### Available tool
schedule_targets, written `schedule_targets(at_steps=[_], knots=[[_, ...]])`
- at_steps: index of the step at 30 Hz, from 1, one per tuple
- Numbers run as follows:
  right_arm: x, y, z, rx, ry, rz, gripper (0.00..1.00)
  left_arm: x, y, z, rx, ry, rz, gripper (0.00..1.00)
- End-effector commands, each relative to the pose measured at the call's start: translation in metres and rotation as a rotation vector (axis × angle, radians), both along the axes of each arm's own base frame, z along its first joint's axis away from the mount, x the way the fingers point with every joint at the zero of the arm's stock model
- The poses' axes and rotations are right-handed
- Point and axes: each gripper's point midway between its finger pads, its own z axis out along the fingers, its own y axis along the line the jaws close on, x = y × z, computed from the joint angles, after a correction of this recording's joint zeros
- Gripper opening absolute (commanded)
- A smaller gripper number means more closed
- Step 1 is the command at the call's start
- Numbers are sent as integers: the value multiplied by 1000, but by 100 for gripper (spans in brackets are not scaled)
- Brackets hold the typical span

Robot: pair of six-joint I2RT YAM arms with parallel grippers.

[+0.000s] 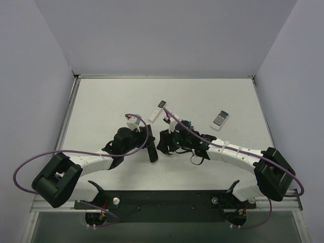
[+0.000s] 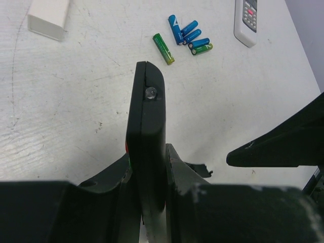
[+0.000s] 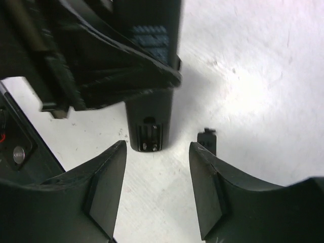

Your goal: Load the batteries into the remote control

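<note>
Left wrist view: remote control (image 2: 147,116) clamped on edge in the left gripper (image 2: 148,159).

Item: long black remote control, its lower part squeezed between both left fingers, its rounded far end with a small screw pointing away from the wrist, above the white table (image 2: 61,101). Right wrist view: the remote's other end (image 3: 149,124) sits just ahead of the gap of the right gripper (image 3: 158,149), whose jaws stand apart with nothing between them; a small black piece (image 3: 207,140) lies just off one fingertip. Green batteries (image 2: 163,48) lie loose on the table beyond the remote's far end, apart from both claws, one alone, one (image 2: 202,49) touching a cluster of blue cells (image 2: 190,31). Further out: short white remote (image 2: 248,20), white stick remote (image 2: 48,17).
</note>
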Motion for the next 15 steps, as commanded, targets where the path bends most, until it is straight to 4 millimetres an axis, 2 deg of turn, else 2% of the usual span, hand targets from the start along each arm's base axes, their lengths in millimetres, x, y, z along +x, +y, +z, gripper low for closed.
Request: schedule_targets(at_steps=[1, 7, 8, 10, 12, 13, 14, 15], knots=[[-1, -23, -22, -16, 183, -224, 48, 6, 9, 1, 15, -19, 61, 0], [0, -34, -36, -123, 176, -209, 48, 3, 30, -5, 59, 17, 156, 0], [-3, -38, -41, -163, 182, -193, 48, 4, 36, 2, 48, 5, 187, 0], [-1, -38, -42, -218, 144, -145, 49, -1, 44, 1, 56, 17, 213, 0], [0, -45, -47, -285, 136, -138, 49, -4, 51, 17, 29, -15, 237, 0], [2, -47, -48, -308, 125, -128, 49, -9, 56, 12, 38, -3, 244, 0], [3, -52, -49, -325, 128, -133, 49, -10, 60, 26, 6, -34, 255, 0], [6, -55, -47, -329, 117, -144, 49, -13, 63, 28, -3, -38, 263, 0]])
